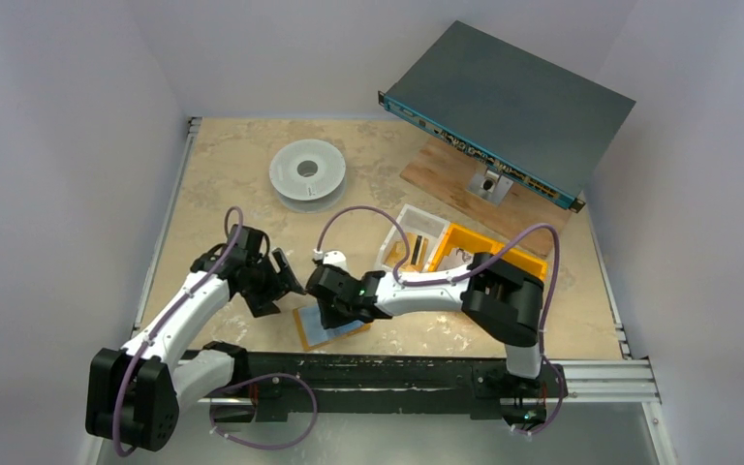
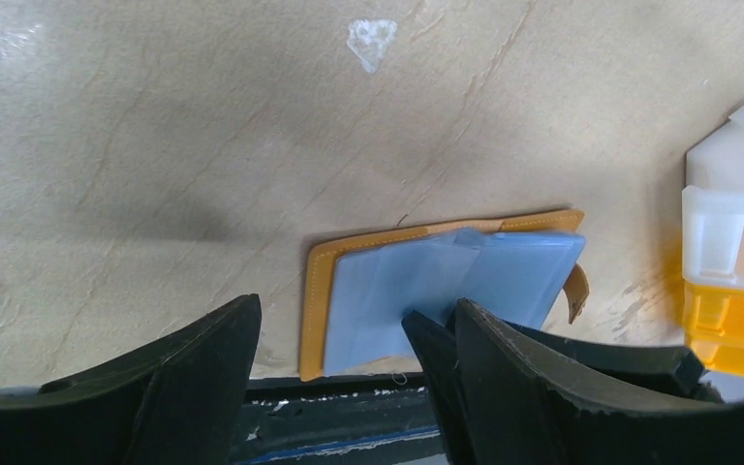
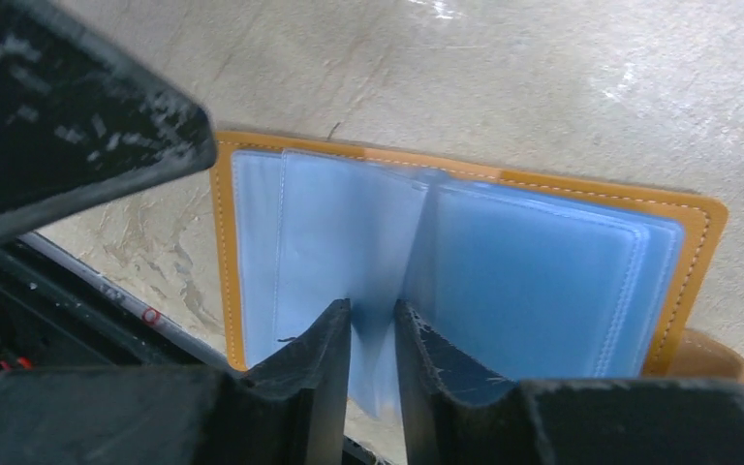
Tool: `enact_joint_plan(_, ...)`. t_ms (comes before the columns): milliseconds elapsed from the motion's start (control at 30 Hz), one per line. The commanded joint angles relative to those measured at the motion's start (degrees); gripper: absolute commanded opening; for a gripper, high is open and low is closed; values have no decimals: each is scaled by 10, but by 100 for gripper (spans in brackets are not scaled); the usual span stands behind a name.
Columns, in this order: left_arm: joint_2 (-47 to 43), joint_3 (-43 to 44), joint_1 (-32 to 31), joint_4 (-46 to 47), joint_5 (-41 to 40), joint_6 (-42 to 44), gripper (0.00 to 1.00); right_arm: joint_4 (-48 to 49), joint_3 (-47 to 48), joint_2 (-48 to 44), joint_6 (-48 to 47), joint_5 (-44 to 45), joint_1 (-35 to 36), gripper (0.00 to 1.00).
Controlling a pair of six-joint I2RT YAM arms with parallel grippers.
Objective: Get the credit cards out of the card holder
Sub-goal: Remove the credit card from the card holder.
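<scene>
The card holder (image 1: 302, 327) lies open and flat on the table near the front rail, with a mustard-orange border (image 3: 581, 187) around blue plastic sleeves (image 3: 533, 281) and a strap tab (image 3: 712, 356) at one side. My right gripper (image 3: 372, 334) is closing on an upright blue sleeve at the holder's middle fold. I cannot tell any card apart from the sleeves. My left gripper (image 2: 349, 383) is open and empty, low over the holder's (image 2: 315, 300) left end. One left finger (image 3: 77, 107) shows in the right wrist view. In the top view the left gripper (image 1: 281, 281) and right gripper (image 1: 334, 312) are close together.
A black rail (image 1: 397, 373) runs along the table's front edge just below the holder. An orange bin (image 1: 489, 250) and a white tray (image 1: 412, 232) stand right of the grippers. A white spool (image 1: 307, 172) sits at the back, left of centre. A grey rack unit (image 1: 509, 107) rests on a wooden board (image 1: 446, 179).
</scene>
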Motion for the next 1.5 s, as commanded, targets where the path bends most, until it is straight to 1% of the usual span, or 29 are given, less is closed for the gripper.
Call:
enact_joint_plan(0, 2, -12, 3, 36, 51, 23, 72, 64, -70, -6, 23, -81, -33, 20)
enact_joint_plan(100, -2, -24, 2, 53, 79, 29, 70, 117, -110, -18, 31, -118, -56, 17)
enact_joint_plan(233, -3, -38, -13, 67, 101, 29, 65, 175, -155, -23, 47, -175, -85, 12)
enact_joint_plan(400, -2, -57, -52, 87, 102, 13, 56, 228, -185, -19, 66, -212, -102, 10)
enact_joint_plan(600, 15, -67, -101, 108, 82, -13, 49, 259, -207, -13, 84, -236, -114, 9)
enact_joint_plan(733, 31, -77, -115, 128, 74, -23, 44, 283, -225, -20, 94, -249, -124, 9)
enact_joint_plan(833, 46, -78, -118, 129, 60, -25, 41, 303, -235, -24, 102, -261, -128, 10)
enact_joint_plan(900, 50, -82, -120, 130, 48, -28, 40, 314, -241, -28, 105, -269, -131, 13)
enact_joint_plan(1033, 51, -88, -121, 135, 38, -33, 38, 321, -244, -53, 102, -271, -131, 25)
enact_joint_plan(1100, 53, -87, -121, 137, 37, -33, 36, 312, -239, -68, 98, -267, -131, 27)
enact_joint_plan(1200, 53, -86, -121, 141, 39, -33, 31, 294, -229, -89, 91, -258, -131, 28)
enact_joint_plan(1467, 46, -75, -121, 149, 49, -30, 12, 242, -204, -119, 74, -219, -131, 29)
